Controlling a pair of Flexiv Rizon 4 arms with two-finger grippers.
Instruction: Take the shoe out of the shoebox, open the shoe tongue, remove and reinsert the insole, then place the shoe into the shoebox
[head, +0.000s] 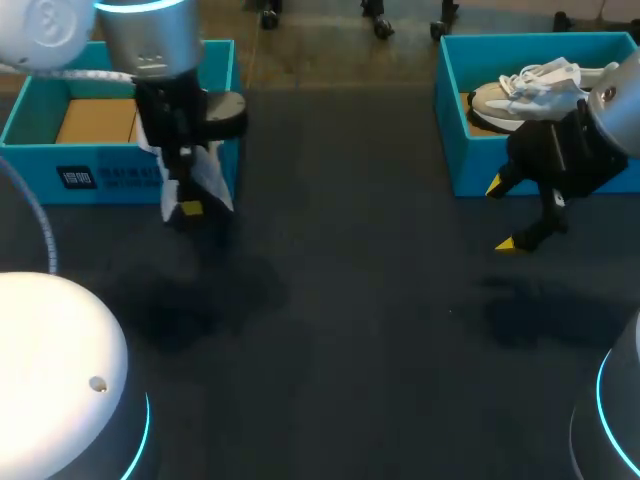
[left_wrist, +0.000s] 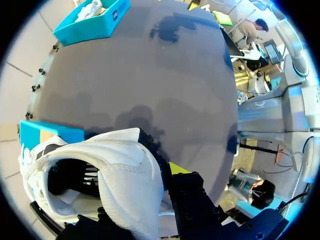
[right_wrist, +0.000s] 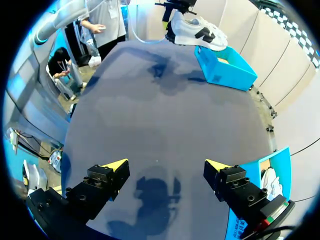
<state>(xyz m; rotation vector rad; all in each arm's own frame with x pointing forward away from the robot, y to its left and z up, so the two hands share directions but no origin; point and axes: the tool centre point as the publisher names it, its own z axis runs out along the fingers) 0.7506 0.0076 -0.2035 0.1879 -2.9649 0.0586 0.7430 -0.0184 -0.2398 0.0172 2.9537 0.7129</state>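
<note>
Before two shoeboxes (head: 110, 178) (head: 480, 170), left tool (head: 197, 203) grips one shoe (left_wrist: 125, 170); second shoe (head: 525, 90) lies boxed

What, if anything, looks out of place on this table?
One white shoe hangs in the air, gripped by the left end effector, beside the left box rather than inside it. The second shoe lies in the right box. Nothing looks spilled or damaged.

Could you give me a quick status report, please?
Left gripper shut on white shoe, out of its shoebox. Right gripper open above table. Second shoe in right shoebox.
</note>
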